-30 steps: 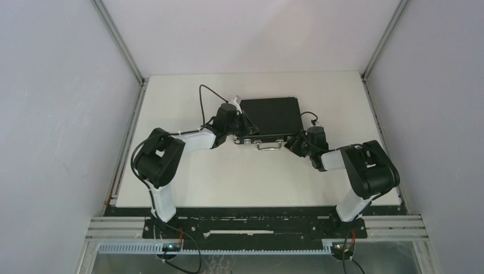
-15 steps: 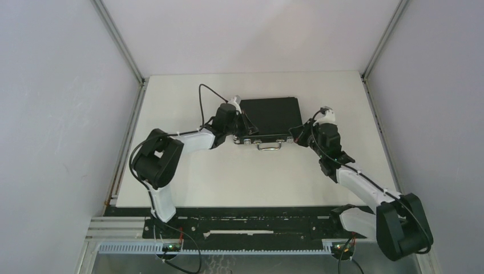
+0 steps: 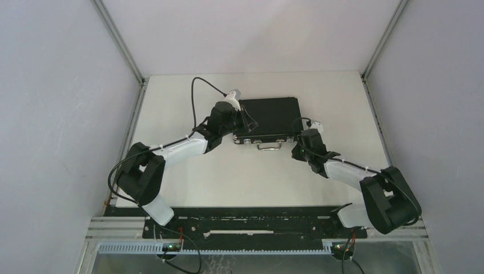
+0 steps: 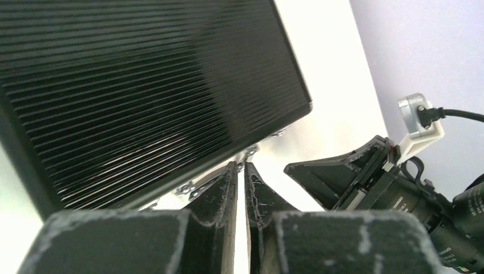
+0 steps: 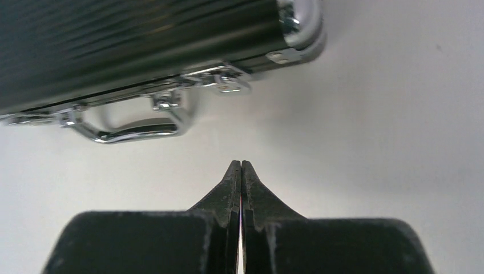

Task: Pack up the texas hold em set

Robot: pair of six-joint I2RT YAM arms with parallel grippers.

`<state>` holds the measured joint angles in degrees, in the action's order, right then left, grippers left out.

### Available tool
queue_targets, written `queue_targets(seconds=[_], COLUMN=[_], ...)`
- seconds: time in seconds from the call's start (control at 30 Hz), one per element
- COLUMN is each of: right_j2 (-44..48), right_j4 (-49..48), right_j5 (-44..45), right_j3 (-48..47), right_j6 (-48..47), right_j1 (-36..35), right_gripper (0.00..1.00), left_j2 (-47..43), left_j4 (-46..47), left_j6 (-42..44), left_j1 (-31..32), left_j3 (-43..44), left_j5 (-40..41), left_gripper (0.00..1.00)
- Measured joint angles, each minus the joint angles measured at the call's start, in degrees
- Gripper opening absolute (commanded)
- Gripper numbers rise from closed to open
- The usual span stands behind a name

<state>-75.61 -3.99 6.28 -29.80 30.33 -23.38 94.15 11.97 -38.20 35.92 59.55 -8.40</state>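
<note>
The small black ribbed briefcase with silver trim (image 3: 271,116) lies closed on the white surface (image 3: 228,177), toward 12 o'clock, its chrome handle (image 3: 268,146) facing 6 o'clock. The left hand (image 4: 240,166), fingers pressed almost together and empty, is at its 8 o'clock corner. The right hand (image 5: 240,164), pressed together and empty, sits near its 4 o'clock corner.

left arm (image 3: 181,147) and right arm (image 3: 348,170) reaching forward, angled inward, left fingers (image 4: 224,191) closed to a sliver, right fingers (image 5: 230,191) pressed together
</note>
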Motion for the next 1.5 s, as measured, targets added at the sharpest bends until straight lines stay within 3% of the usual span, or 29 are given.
queue_targets(seconds=[0.17,0.37,0.57,0.7,0.83,0.97,1.03,1.1,1.27,1.5], right_j2=[-5.55,-7.76,-13.46,-18.38,-18.56,-14.19,-9.55,-3.93,9.07,17.31], right_j4=[0.04,-2.27,-2.95,0.09,0.50,0.48,0.61,0.70,1.20,3.69], right_j5=[3.17,5.09,5.35,5.46,5.90,6.21,6.54,6.73,7.56,9.97], right_j3=[-0.02,-0.85,-6.49,-12.87,-13.75,-11.50,-9.27,-6.69,-1.40,3.96], right_j6=[0.83,1.70,1.90,1.77,1.95,1.92,1.90,1.86,1.62,-0.35], right_j1=[-0.17,-0.63,0.26,0.63,0.61,-0.46,-1.20,-1.92,-2.08,-0.57], right_gripper=[0.15,0.44,0.42,0.35,0.33,0.37,0.41,0.44,0.52,0.55], left_j2=[-0.90,-4.74,-8.74,-10.29,-11.06,-11.69,-12.35,-13.35,-16.61,-25.14], left_j4=[0.20,0.35,0.39,0.76,0.76,0.63,0.85,1.09,1.18,0.63], left_j6=[0.70,1.27,1.92,2.62,2.93,3.32,3.45,3.85,3.69,4.66], left_j1=[-0.04,-0.04,-0.04,-0.04,-0.04,-0.04,-0.04,-0.04,-0.04,-0.04], left_j3=[-5.09,-11.76,-13.27,-13.64,-14.45,-15.02,-15.39,-16.22,-18.53,-23.23], left_j5=[1.49,4.07,5.99,6.86,7.69,8.04,8.04,8.00,8.66,9.22], left_gripper=[0.29,0.53,0.56,0.55,0.54,0.60,0.87,0.99,1.00,1.00])
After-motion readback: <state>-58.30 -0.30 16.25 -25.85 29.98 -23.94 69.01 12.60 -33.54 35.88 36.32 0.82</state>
